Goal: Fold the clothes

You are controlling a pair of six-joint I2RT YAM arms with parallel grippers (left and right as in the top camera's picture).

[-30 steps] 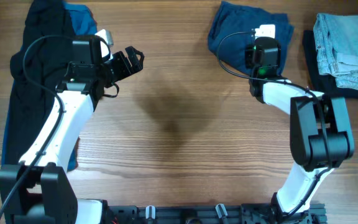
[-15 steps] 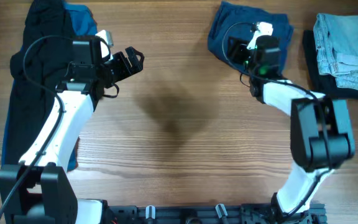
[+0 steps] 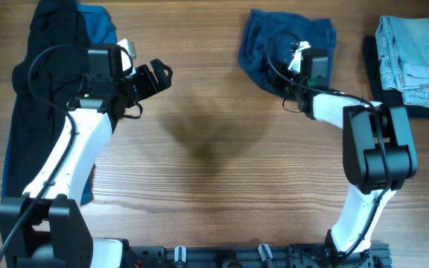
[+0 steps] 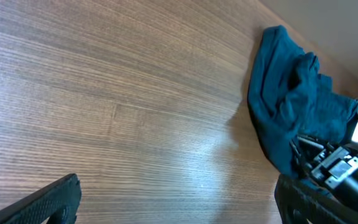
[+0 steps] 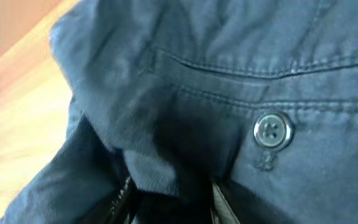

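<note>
Picking up the navy shorts (image 3: 270,37) at upper centre-right with the right gripper (image 5: 166,193) clamped on a fold by the button (image 5: 273,130), left gripper (image 3: 159,74) idle at upper left with jaws apart; next, probably dragging them to the middle of the table (image 3: 214,149) and spreading flat, keeping the pinch.

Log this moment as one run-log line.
stage: grasp | right gripper: pinching navy shorts near button | left gripper: open, above bare table | pale denim pile: far right, untouched
</note>
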